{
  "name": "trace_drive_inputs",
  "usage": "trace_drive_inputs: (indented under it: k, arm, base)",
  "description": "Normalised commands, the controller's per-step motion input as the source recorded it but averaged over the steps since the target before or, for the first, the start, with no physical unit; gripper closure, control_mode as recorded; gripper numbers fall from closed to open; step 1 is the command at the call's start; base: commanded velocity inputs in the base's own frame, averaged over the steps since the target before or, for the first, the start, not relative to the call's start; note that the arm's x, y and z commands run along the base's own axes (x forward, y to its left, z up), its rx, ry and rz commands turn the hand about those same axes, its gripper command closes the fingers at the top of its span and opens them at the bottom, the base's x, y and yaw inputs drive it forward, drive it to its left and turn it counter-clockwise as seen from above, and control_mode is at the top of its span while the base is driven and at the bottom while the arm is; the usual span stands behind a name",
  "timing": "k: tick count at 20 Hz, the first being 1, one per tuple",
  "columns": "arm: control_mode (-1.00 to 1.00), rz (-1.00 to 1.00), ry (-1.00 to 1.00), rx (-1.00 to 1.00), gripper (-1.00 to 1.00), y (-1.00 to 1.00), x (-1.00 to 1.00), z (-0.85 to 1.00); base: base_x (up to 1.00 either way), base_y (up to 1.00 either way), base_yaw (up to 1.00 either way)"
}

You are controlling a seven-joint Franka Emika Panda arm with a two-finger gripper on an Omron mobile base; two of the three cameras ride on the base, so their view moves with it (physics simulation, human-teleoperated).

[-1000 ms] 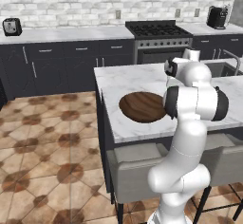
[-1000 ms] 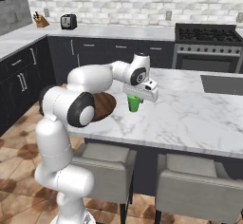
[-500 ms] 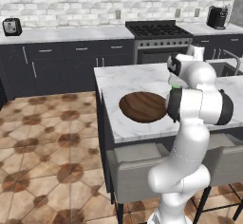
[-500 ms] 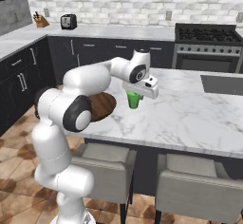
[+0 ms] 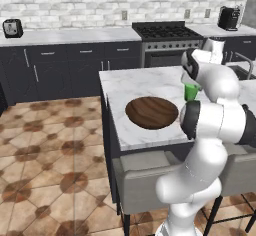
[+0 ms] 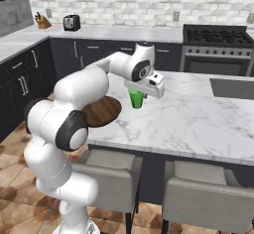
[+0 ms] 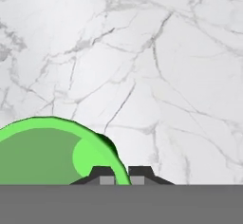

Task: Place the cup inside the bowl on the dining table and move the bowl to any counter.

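Cup (image 6: 136, 99) rim pinched by pincer (image 7: 117, 174)

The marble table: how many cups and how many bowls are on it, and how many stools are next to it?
Green cup: 1
Brown wooden bowl: 1
Grey stools: 2
Total: 4
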Motion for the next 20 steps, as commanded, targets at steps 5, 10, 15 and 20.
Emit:
trace_drive_inputs:
  k: [5, 10, 15, 20]
  arm:
    - [-1.00, 0.00, -0.02, 0.00, 1.00, 0.17, -0.41, 0.32]
    - [-1.00, 0.00, -0.02, 0.00, 1.00, 0.29, -0.47, 0.23]
    - [-1.00, 0.00, -0.02, 0.00, 1.00, 0.40, -0.46, 0.12]
    - [-1.00, 0.00, -0.03, -0.01, 1.00, 0.55, -0.16, 0.06]
  base:
    - [0.00, 0.00, 0.00]
    - [0.00, 0.00, 0.00]
    - [0.00, 0.00, 0.00]
    - [0.00, 0.00, 0.00]
